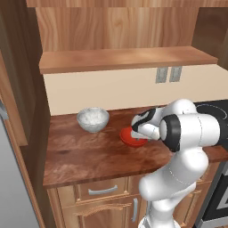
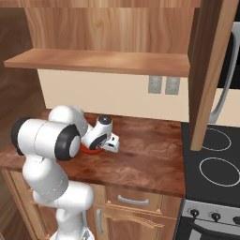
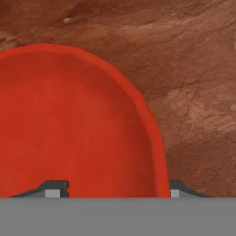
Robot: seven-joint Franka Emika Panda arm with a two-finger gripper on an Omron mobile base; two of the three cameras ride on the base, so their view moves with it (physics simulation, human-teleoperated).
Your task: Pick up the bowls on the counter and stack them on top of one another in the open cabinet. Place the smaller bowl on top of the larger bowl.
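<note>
The smaller bowl, shallow and glossy red (image 1: 128,137) (image 2: 88,149) (image 3: 78,124), sits on the dark wood-grain counter (image 1: 89,156) (image 2: 150,154). My gripper (image 1: 136,133) (image 2: 99,146) (image 3: 115,189) is down on its right side. The jaws are still apart and straddle the rim, one fingertip (image 3: 55,186) inside the bowl and the other outside it, neither visibly touching. The larger bowl, mottled grey-white (image 1: 92,119), stands on the counter to the left, apart from the red one. Above is the open cabinet's shelf board (image 1: 120,60) (image 2: 103,61), with nothing on it.
A black stovetop (image 2: 215,159) (image 1: 213,109) adjoins the counter on the right. An opened cabinet door (image 2: 211,70) hangs out above it. Two wall outlets (image 1: 168,74) sit on the cream backsplash. Drawers with silver handles (image 1: 102,191) lie below the counter.
</note>
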